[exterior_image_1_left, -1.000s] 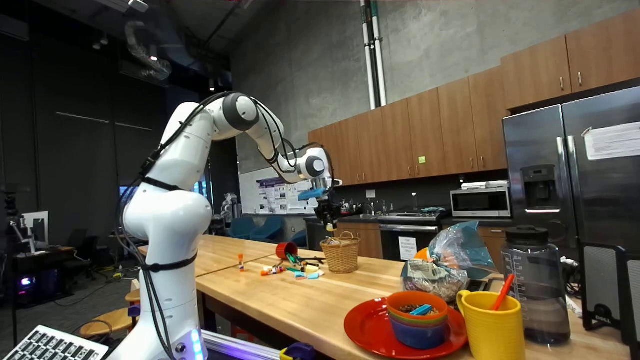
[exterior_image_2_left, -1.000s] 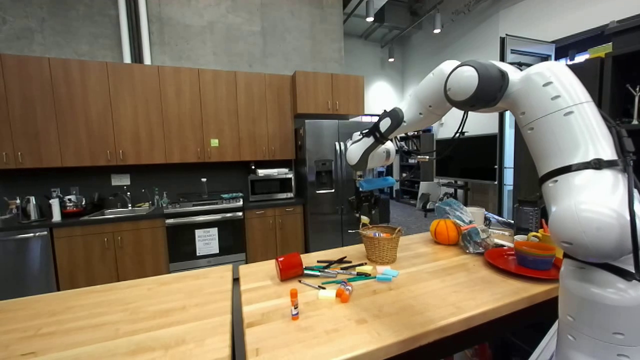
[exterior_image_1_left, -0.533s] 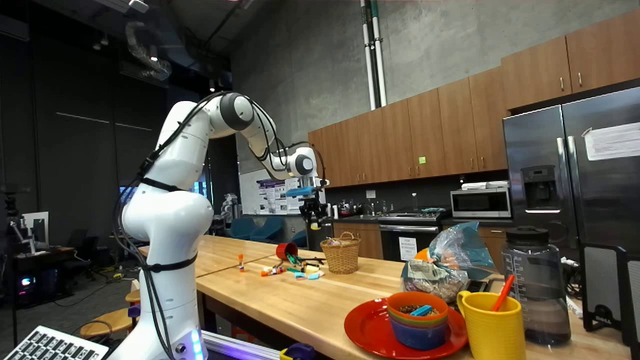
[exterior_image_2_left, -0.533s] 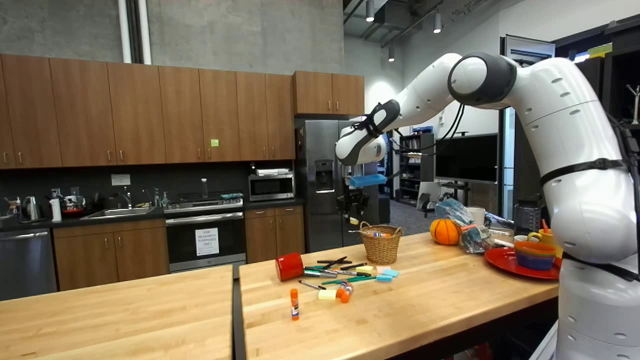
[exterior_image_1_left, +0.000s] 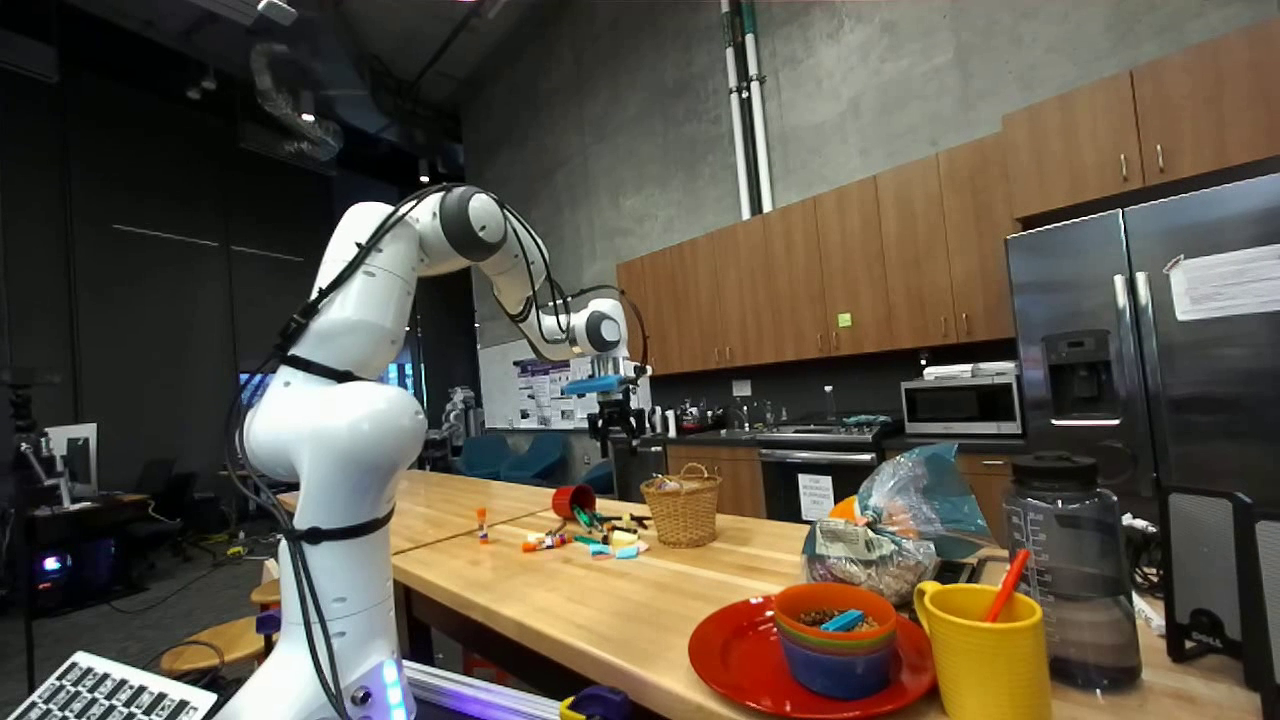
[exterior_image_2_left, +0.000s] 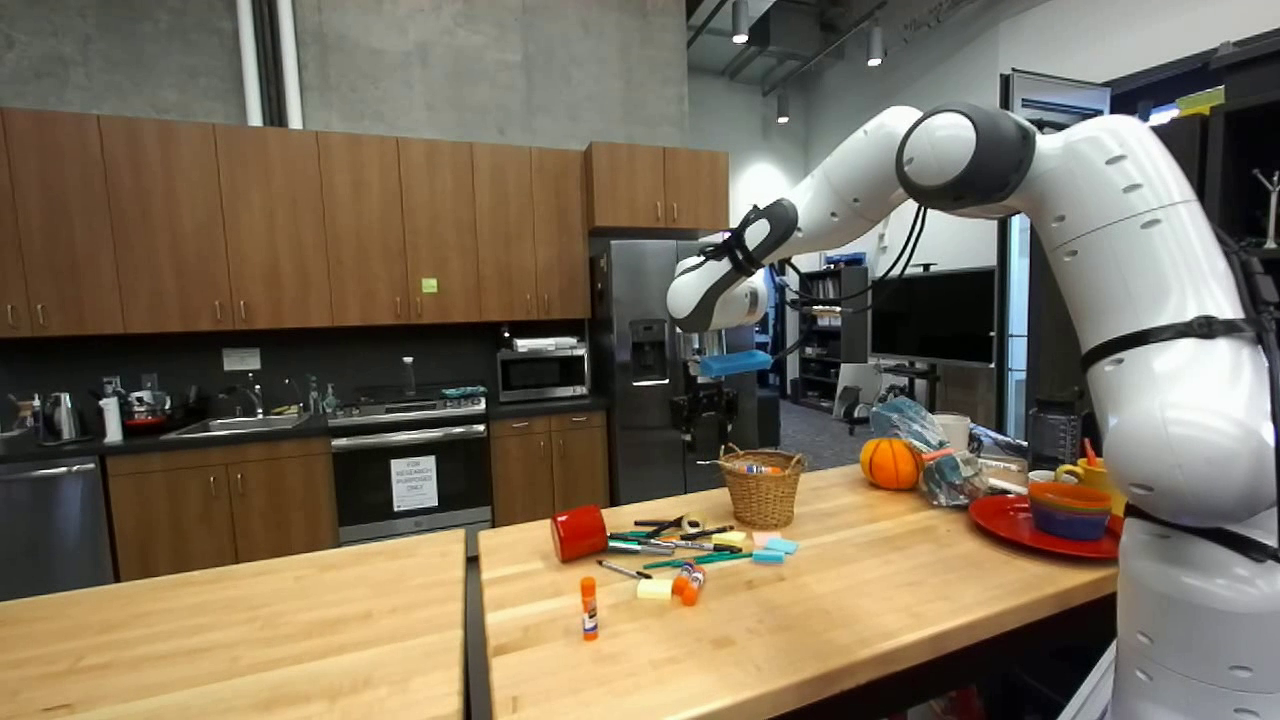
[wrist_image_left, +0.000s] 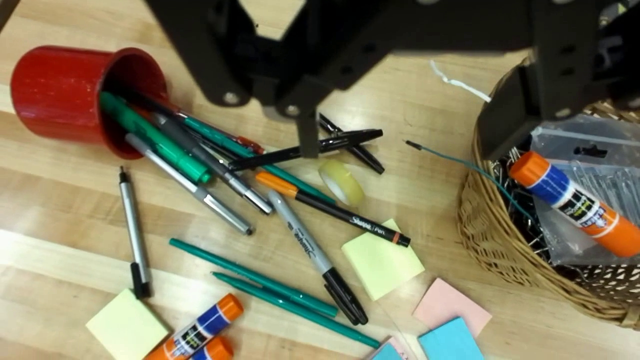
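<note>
My gripper (wrist_image_left: 401, 145) is open and empty, its fingers wide apart above the table in the wrist view. It also shows in both exterior views (exterior_image_1_left: 617, 440) (exterior_image_2_left: 706, 450). A roll of clear yellowish tape (wrist_image_left: 342, 182) lies on the table below, near the left finger, among pens; it also shows in an exterior view (exterior_image_2_left: 692, 522). A wicker basket (wrist_image_left: 480, 240) stands under and beside the right finger, holding a glue stick (wrist_image_left: 582, 205), clips and a clear packet. Black pens (wrist_image_left: 350, 142) lie crossed below the left finger.
A red cup (wrist_image_left: 60, 95) lies on its side with pens spilling out. Sticky notes (wrist_image_left: 382, 260), a grey marker (wrist_image_left: 320, 257) and glue sticks (wrist_image_left: 195, 330) lie around. A red plate (exterior_image_1_left: 725, 650) with stacked bowls, a yellow mug (exterior_image_1_left: 990, 650) and a bottle (exterior_image_1_left: 1070, 580) stand farther along the table.
The gripper has moved away from above the basket towards the pens and opened. The tape roll that was at its fingertips now lies on the table.
</note>
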